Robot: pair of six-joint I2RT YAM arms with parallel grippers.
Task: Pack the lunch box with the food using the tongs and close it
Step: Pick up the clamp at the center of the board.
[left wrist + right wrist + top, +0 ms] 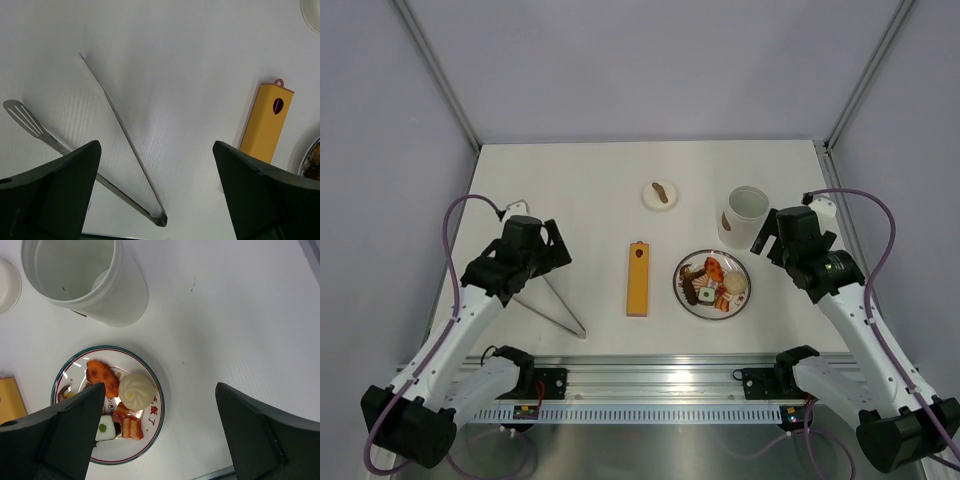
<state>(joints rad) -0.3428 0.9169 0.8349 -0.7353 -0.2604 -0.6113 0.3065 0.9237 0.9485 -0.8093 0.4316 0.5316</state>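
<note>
Nearest the arms' bases, on the left of the desk [590, 190], the tongs [126, 142] lie flat. Their joined end points toward the near edge and their two thin arms spread away from it. The left hand [156, 150] hangs over them, released, with its fingers spread wide. In its wrist view the tongs lie below, between the two fingers, and nothing is grasped.

To the right of the tongs, a long orange bar [637, 280] lies along the middle of the desk. Right of that sits a round patterned plate [132, 357] holding the food [125, 415]: a pale bun [136, 391], an orange-red piece [102, 377] just beside it, a white-and-green piece [104, 430] and brown-red chunks [131, 426] nearer the rim.

The right hand [160, 390] is likewise released and wide open, holding nothing. It is poised above the plate's right side, near the lunch box [115, 295].

The lunch box stands upright just beyond the plate. Its mouth is open, and only its white inner wall and floor show. Farther back and to the left, apart from the tub, lies a small round white disc [661, 194] with a brown mark on top.
</note>
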